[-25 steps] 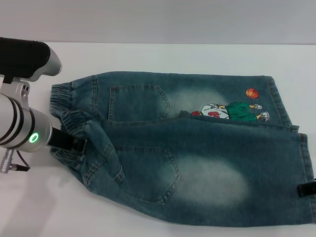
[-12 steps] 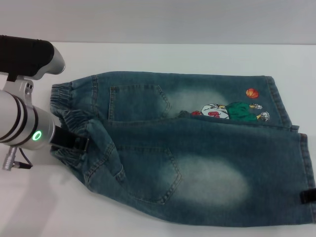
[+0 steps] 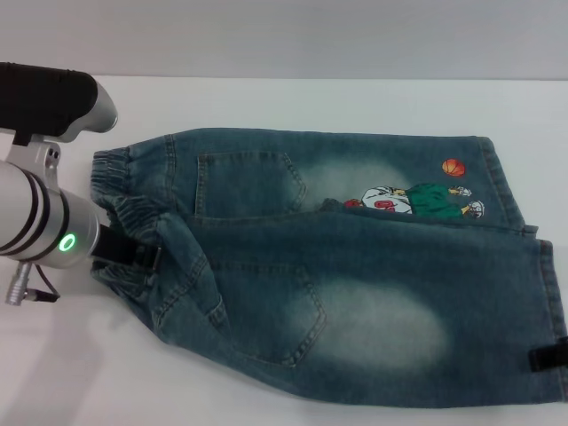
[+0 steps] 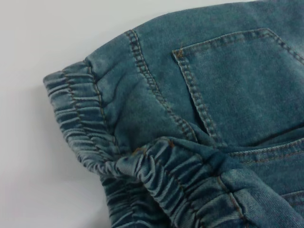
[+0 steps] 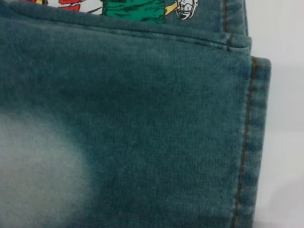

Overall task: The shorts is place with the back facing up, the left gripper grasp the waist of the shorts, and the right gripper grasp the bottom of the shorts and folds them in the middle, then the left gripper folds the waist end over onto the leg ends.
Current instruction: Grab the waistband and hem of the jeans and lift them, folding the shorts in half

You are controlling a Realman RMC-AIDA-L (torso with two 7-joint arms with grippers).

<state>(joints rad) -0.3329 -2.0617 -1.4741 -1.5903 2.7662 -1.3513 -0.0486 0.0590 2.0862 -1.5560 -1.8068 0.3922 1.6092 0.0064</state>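
Note:
The faded blue denim shorts lie back up on the white table, two patch pockets showing. The ruffled waist is at the left and the leg hems are at the right. The near half laps a little over the far half along the middle. My left gripper sits at the near part of the waist, a black finger pressed into bunched elastic; in the left wrist view the waist is puckered and lifted. Only a black finger of my right gripper shows, lying on the near leg hem.
The white table stretches behind and to the left of the shorts. The cartoon print and orange ball mark the far leg near its hem. My left arm's black upper part fills the far left.
The left arm has shifted slightly to the right and pushed a little deeper into the waist. The right gripper's black finger has slid a short way nearer along the hem.

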